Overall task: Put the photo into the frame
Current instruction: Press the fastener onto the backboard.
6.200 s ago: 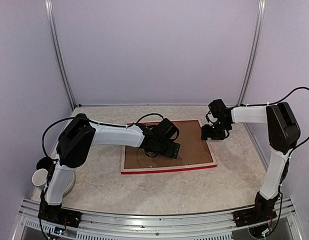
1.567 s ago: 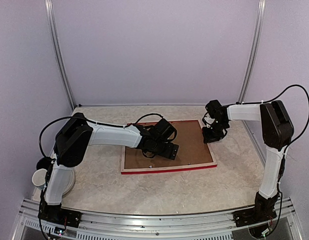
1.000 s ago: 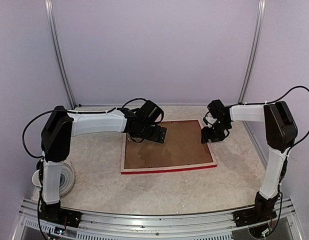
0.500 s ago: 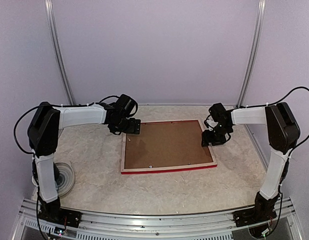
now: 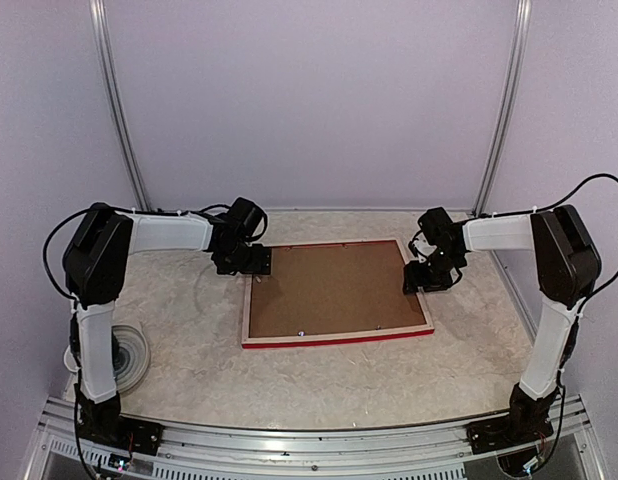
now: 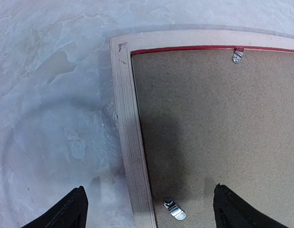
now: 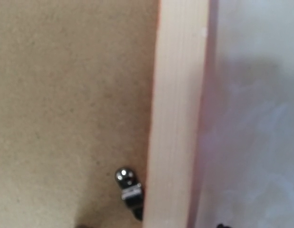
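Note:
The frame [image 5: 334, 338] lies face down on the table, pale wood up and a red edge at the near side. A brown backing board [image 5: 329, 290] fills it. The photo is hidden. My left gripper [image 5: 251, 262] hovers open over the frame's far left corner; in the left wrist view its fingertips [image 6: 73, 211] stand either side of the wooden rail [image 6: 128, 133] and a metal clip [image 6: 174, 209]. My right gripper [image 5: 427, 278] sits low over the right rail [image 7: 178, 118], beside another clip [image 7: 128, 190]. Only two dark tips show there, far apart.
A second clip [image 6: 238, 55] sits on the far rail. A round white object [image 5: 129, 355] lies near the left arm's base. Purple walls close the back and sides, and an aluminium rail [image 5: 309, 445] runs along the near edge.
My left arm has swung from the middle of the backing board to the frame's far left corner. The right gripper has barely moved.

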You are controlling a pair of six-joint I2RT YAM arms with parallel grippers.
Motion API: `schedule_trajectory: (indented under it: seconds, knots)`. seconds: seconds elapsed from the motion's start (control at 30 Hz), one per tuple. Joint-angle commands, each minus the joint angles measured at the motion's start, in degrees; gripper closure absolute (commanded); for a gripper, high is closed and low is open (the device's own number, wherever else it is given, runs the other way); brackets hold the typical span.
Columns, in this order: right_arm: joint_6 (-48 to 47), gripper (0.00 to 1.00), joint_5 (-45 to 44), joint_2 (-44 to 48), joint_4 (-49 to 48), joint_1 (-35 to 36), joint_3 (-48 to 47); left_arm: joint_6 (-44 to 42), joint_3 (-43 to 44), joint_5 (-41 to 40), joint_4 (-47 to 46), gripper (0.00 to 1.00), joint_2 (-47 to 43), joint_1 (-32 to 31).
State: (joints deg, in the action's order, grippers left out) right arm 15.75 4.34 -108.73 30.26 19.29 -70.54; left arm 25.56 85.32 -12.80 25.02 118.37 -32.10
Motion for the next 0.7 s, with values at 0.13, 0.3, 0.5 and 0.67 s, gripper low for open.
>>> schedule_trajectory:
  seconds: [0.13,0.3,0.5,0.67]
  knots:
    - [0.2,0.39,0.6,1.1,-1.0,0.5,0.8,0.7,-1.4,-0.5,0.9,0.17,1.7,0.4]
    - [0.1,0.39,0.5,1.2,-1.2,0.5,0.9,0.7,-1.8,-0.6,1.7,0.21,2.9,0.6]
    - [0.2,0.39,0.3,1.4,-1.2,0.5,1.0,0.7,-2.8,0.1,1.5,0.24,3.5,0.6]
    - [0.2,0.39,0.1,1.2,-1.3,0.5,1.2,0.8,-4.2,0.3,1.1,0.31,3.2,0.6]
